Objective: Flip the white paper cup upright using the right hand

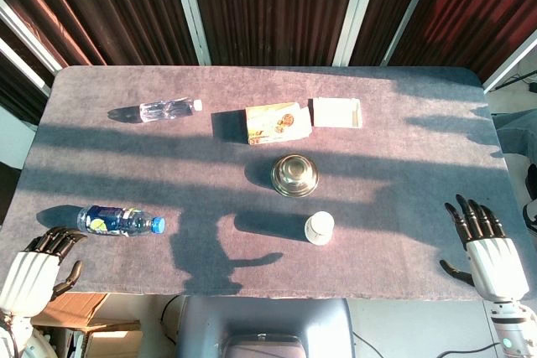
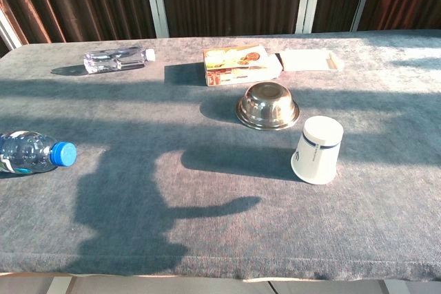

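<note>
The white paper cup [image 1: 319,227] [image 2: 317,149] stands upside down, mouth on the cloth, near the table's front centre. My right hand [image 1: 484,246] hovers above the front right edge of the table, palm down, fingers spread, well to the right of the cup and holding nothing. My left hand [image 1: 35,264] hovers above the front left corner, fingers loosely bent, nothing in it. Neither hand shows in the chest view.
An upturned steel bowl [image 1: 294,174] [image 2: 267,105] sits just behind the cup. Behind it lie a snack box [image 1: 277,121] and a white box [image 1: 336,111]. A clear bottle [image 1: 165,109] lies at the back left, a blue-capped bottle [image 1: 120,220] near my left hand.
</note>
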`<state>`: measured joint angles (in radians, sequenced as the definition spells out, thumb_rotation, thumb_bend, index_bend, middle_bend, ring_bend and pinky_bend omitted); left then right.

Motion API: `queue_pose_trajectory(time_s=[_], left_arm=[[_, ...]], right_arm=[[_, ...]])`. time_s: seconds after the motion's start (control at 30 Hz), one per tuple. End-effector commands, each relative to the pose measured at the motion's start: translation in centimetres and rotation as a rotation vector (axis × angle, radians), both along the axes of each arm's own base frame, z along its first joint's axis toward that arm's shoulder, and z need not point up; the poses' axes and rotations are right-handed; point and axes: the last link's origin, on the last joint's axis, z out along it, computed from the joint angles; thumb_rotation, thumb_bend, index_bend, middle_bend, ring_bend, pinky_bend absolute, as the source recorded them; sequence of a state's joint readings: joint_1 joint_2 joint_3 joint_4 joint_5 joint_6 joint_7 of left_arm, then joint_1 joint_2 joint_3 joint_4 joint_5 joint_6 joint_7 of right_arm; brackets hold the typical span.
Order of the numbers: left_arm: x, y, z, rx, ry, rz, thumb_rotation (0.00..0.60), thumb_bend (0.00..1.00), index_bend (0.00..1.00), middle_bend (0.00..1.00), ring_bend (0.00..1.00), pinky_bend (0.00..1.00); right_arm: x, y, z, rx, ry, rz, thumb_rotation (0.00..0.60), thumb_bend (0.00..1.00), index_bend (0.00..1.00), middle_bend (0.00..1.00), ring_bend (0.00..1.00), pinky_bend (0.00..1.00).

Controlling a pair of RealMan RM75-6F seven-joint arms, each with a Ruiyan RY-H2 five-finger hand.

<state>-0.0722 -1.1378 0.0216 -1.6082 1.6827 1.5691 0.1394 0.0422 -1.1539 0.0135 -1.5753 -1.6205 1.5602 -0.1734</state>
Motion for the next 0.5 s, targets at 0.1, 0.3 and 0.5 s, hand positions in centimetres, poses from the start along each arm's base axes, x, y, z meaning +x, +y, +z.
queue_pose_trajectory(time_s=[0.1,0.3,0.5], left_arm=[[0.0,-0.1,0.1,0.004,-0.001,0.001,0.6,0.42,0.33,0.28,0.21,0.39],[-0.1,-0.1,0.3,0.01,-0.007,0.005,0.6,0.42,0.33,0.28,0.21,0.39],[-0.1,-0.1,0.2,0.002,-0.006,0.01,0.6,0.42,0.34,0.28,0.21,0.39]], right_arm=[[0.0,-0.1,-0.2,0.003,-0.003,-0.005,0.6,0.11,0.03,0.03,0.07,0.22],[0.0,-1.0,-0.7,0.021,-0.037,0.019,0.6,0.11,0.04,0.03,0.07,0.22],[0.7,-4.0,-2.6,0.143,-0.061,0.105,0.6,0.11,0.07,0.03,0.07,0.22]])
